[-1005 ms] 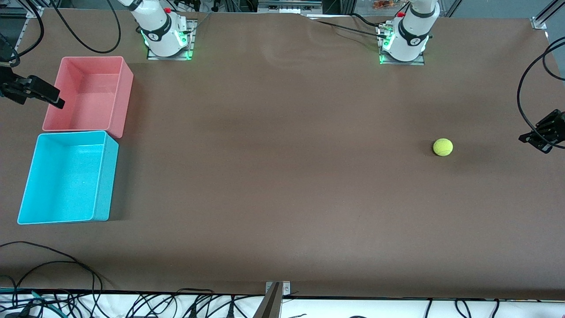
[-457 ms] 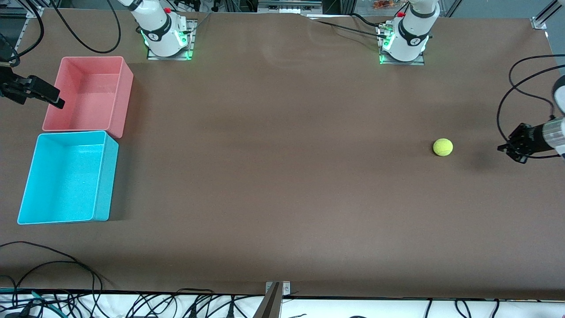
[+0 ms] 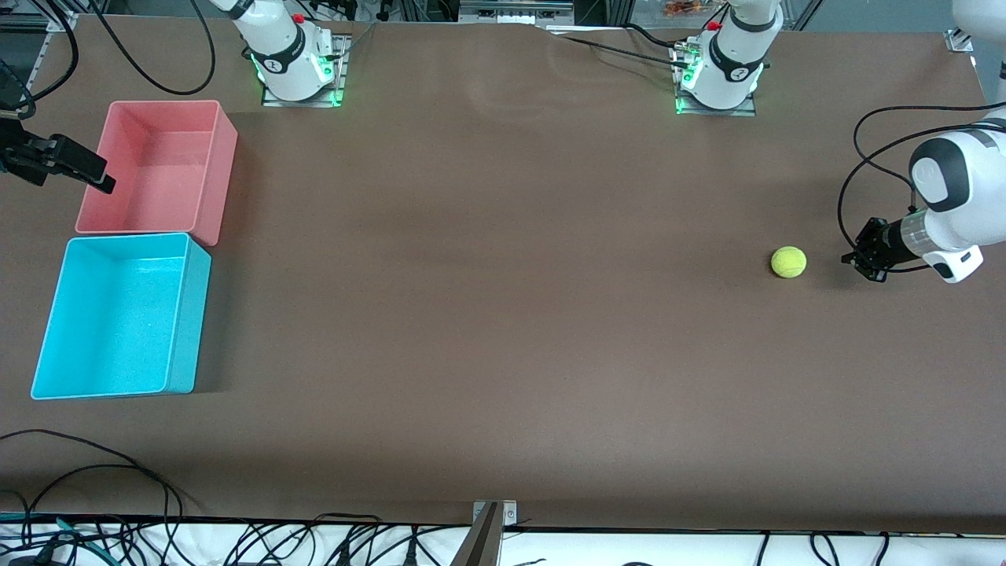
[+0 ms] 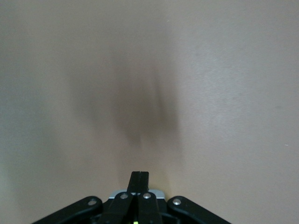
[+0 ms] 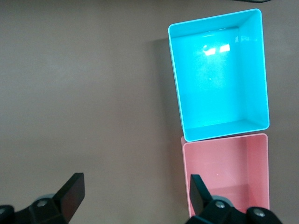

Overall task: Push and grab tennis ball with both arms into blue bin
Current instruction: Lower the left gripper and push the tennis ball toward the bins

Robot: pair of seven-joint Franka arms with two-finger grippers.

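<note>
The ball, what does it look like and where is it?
The ball is a small, fuzzy, yellow-green tennis ball. It sits alone on the brown table, toward the left arm's end, a long way from the blue bin. Nothing touches it. The left gripper, fingers shut, is close beside it with a small gap between them.

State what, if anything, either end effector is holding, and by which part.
Nothing is held. The left end effector is shut and empty beside the tennis ball; the right end effector, open, waits by the pink bin.
</note>
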